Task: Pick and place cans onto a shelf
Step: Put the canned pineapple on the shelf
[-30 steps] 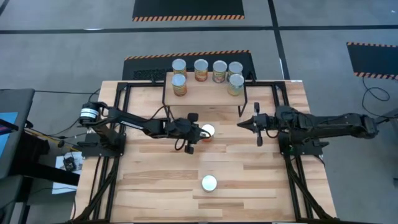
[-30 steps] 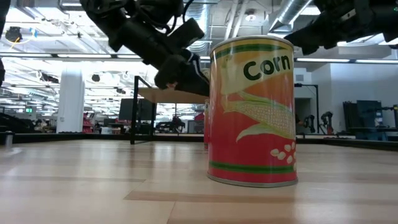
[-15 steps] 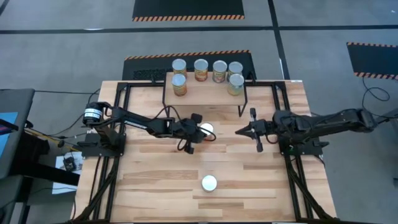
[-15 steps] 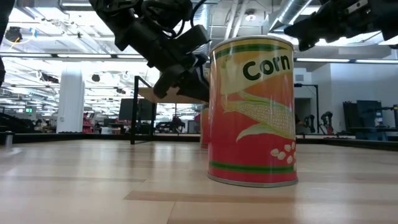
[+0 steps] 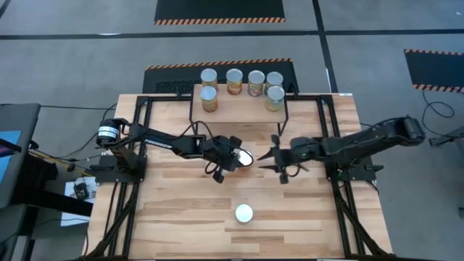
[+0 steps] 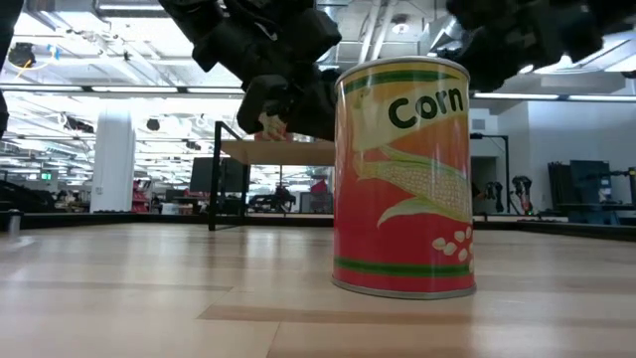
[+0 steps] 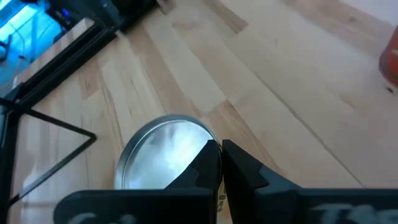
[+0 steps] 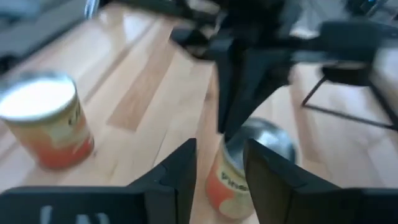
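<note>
While the left hand (image 5: 233,156) half-hides it, a can (image 5: 244,156) tilts.

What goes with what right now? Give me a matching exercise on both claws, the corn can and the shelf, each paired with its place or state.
Things:
1. left claw
2. right claw
3. corn can
4. shelf

Places or states:
A. stands alone near the table's front edge
B. open, beside the mid-table can
C. at the table's far edge, carrying cans
D. shut, fingers together over the mid-table can's lid

Pairs: 1-D, 2-B, 3-A, 4-C
</note>
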You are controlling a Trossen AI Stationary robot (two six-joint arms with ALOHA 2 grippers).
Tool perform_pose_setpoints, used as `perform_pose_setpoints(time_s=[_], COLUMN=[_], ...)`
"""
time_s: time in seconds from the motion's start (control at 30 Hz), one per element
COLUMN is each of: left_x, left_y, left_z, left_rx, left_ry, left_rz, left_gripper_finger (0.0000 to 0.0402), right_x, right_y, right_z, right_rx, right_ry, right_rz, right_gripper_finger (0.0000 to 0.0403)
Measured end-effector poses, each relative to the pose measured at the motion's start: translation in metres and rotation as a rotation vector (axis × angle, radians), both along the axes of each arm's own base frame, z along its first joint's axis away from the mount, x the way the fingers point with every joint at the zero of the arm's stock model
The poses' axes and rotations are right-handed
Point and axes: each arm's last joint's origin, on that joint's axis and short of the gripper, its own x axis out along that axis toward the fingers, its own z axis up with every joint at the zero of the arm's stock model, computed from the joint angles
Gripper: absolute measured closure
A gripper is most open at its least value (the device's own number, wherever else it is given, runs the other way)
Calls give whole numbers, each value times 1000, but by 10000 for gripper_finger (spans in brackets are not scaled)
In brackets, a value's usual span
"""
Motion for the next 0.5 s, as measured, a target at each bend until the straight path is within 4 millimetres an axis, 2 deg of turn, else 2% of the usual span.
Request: perform_pose_setpoints(time_s=[0.2,0.5], left_x=[0,0], left_y=[0,-1], left_z=[0,1], left_rx=[-12,-34], left_ry=[1,-4], left_rz=[-16,-32], left_gripper_finger=[401,401], right_x=[29,55], right_y=[4,4], right_z=[-6,-8], right_rx=[-86,-203], right_ry=[162,301], right_rz=[38,52], right_gripper_finger=[236,268])
